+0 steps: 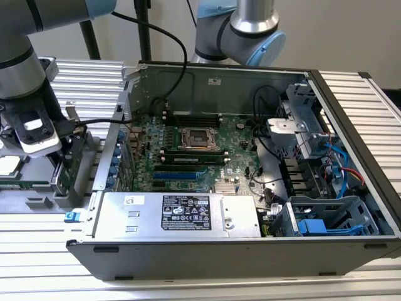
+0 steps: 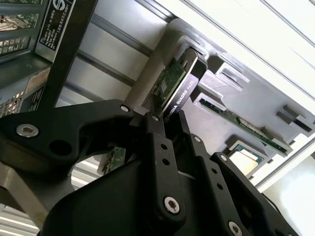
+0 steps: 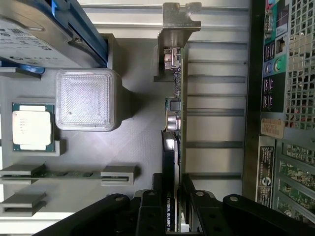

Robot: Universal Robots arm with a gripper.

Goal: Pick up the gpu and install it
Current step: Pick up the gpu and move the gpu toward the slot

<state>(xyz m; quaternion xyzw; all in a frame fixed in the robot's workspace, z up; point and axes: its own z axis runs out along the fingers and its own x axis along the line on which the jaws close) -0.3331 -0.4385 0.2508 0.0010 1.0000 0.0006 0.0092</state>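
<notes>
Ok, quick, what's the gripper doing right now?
Gripper: closed on the graphics card, which stands on edge in its holder.

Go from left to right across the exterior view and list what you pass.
Arm's wrist → blue tab → power supply → blue drive cage

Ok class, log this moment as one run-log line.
phase: pick | gripper astride gpu | gpu on edge in holder, beside computer case | not installed
</notes>
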